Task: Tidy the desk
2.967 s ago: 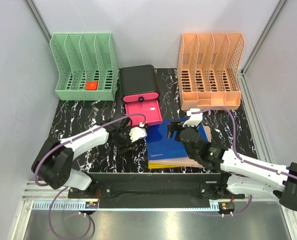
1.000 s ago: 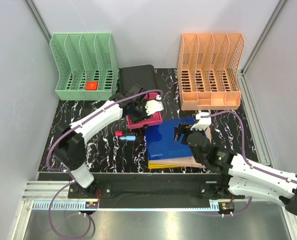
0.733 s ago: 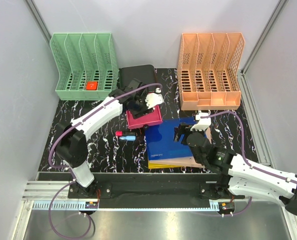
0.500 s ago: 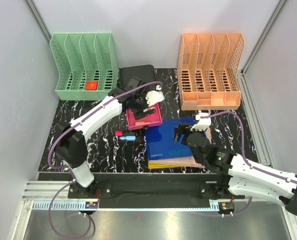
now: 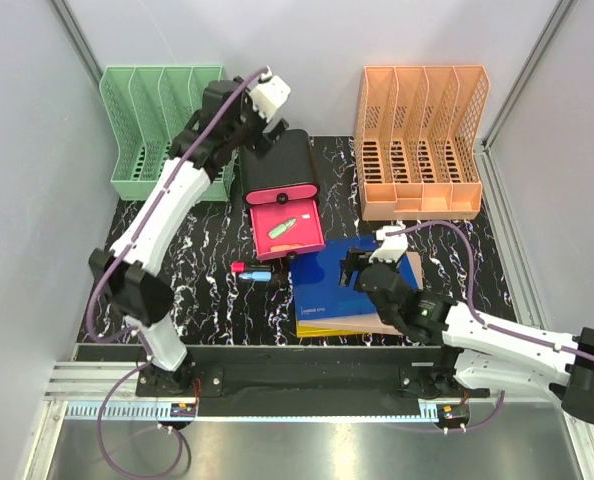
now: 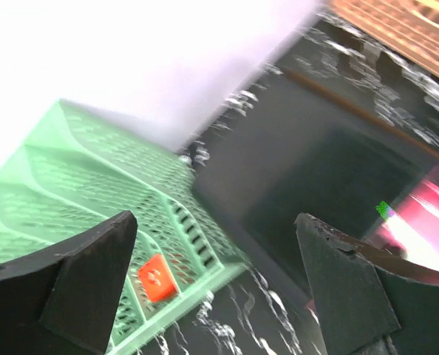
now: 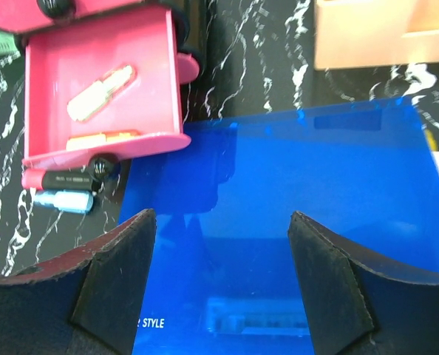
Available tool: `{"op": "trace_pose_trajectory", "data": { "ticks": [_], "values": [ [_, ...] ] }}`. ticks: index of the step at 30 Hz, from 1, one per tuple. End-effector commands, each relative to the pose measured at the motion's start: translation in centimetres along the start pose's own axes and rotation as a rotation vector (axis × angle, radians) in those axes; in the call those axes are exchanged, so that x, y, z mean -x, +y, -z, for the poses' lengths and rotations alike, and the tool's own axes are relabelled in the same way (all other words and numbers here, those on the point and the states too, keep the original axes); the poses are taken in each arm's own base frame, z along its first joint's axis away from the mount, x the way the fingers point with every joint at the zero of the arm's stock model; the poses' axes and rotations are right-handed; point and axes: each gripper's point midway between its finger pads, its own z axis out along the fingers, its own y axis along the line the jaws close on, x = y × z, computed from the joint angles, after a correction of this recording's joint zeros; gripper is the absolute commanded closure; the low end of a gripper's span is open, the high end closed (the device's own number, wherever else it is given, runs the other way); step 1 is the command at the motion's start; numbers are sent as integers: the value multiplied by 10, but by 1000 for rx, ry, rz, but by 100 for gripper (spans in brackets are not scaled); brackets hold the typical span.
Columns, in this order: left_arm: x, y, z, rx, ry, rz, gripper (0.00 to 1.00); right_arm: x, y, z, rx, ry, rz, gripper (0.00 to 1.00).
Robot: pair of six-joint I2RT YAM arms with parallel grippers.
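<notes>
The desk [image 5: 207, 300] is a black, white-veined top. On it stands a black drawer box [image 5: 277, 165] with its pink drawer [image 5: 302, 245] pulled open; a pale tube [image 5: 284, 228] lies inside. My left gripper [image 5: 260, 128] hangs high above the box, next to the green rack [image 5: 147, 130], open and empty [image 6: 216, 220]. Its view is blurred. My right gripper [image 5: 355, 266] hovers open over the blue folder [image 5: 327, 290], nothing between its fingers [image 7: 221, 216]. The pink drawer [image 7: 153, 74] holds the pale tube [image 7: 101, 92] and an orange one [image 7: 105, 139].
A red-black marker [image 5: 242, 267] and a blue marker [image 5: 261, 275] lie left of the folder, by the drawer's front. The green rack holds a red block [image 5: 184, 171]. An orange rack [image 5: 422, 140] stands back right. Yellow and beige folders [image 5: 377, 325] lie under the blue one.
My left gripper opened over the pink drawer, left the pale tube in it, then rose and swung back toward the green rack. The right gripper shifted slightly over the blue folder.
</notes>
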Motion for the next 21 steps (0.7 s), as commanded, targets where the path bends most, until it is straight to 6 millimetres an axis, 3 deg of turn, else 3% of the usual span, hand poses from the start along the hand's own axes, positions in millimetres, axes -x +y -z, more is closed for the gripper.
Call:
{"op": "trace_pose_trajectory", "data": {
  "ticks": [1,3,8,19,21],
  "values": [
    [-22,10,-52,59,81,75,6,-2,25,-6,72,6,-44,20],
    [-37,2,-68,45,119,88,6,-5,35,-12,92,13,-48,20],
    [-60,-12,-85,12,172,114,6,-24,53,-29,133,49,10,20],
    [-97,-26,-76,-39,242,162,8,-62,108,-81,203,113,151,17],
    [-106,-31,-74,-50,264,152,8,-57,122,-91,225,96,168,17]
  ]
}}
